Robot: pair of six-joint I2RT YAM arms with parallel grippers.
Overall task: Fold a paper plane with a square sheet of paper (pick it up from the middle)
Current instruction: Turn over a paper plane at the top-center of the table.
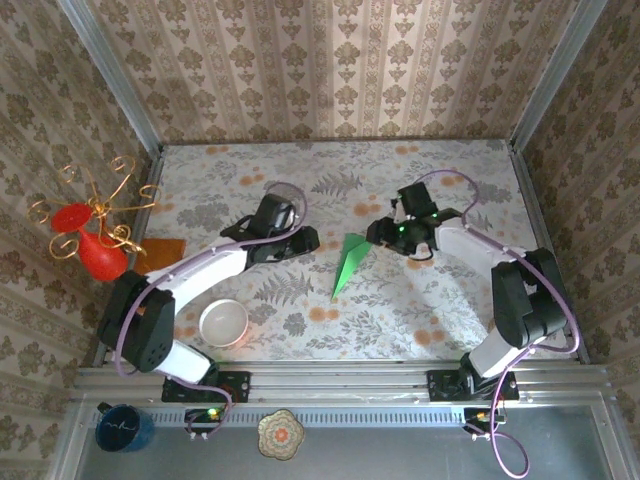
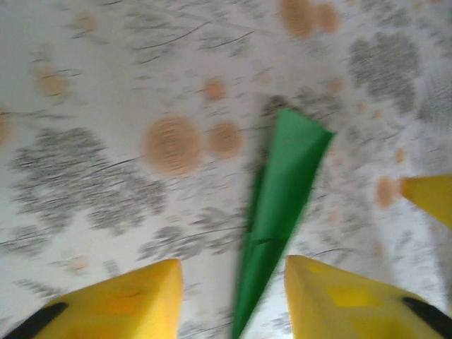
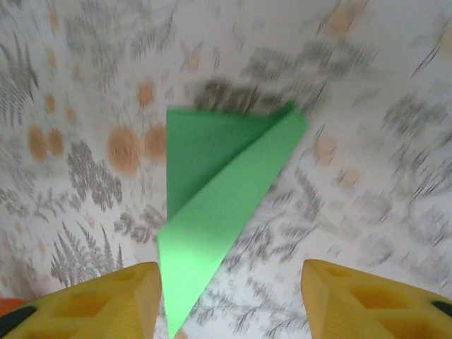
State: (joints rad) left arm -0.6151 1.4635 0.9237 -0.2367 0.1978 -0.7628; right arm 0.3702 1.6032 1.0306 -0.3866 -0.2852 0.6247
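Left gripper hangs open just left of the paper plane, a narrow dart lying mid-table. Right gripper gapes at its wide end. Folding looks nearly done; next, I judge, a mid-body pinch.

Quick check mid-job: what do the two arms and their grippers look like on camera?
The left arm and right arm have pale white link shells, black joints and thin purple cables looping alongside. The gripper bodies are black, and a green light glows on the right gripper. In the wrist views, the left fingers and right fingers are yellow wedges with black patches near their bases.
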